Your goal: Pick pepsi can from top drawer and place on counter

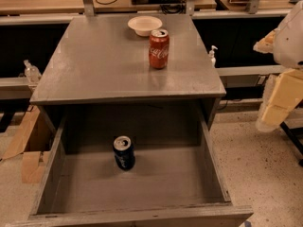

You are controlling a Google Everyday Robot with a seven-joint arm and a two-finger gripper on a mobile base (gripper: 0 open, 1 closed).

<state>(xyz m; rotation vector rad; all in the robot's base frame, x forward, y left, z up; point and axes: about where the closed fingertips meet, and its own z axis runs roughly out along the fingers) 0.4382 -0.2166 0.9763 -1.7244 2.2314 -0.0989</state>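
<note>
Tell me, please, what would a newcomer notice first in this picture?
The red Coca-Cola can stands upright on the grey counter, just in front of a white bowl. Below, the top drawer is pulled open, with the pepsi can standing alone inside, left of centre. The robot's claw hangs at the right edge, outside the drawer, far from both cans.

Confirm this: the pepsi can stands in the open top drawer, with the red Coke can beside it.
Wrong: the camera view shows the red Coke can on the counter, near the white bowl. The pepsi can does stand in the open top drawer. The end effector hangs to the counter's right.
</note>
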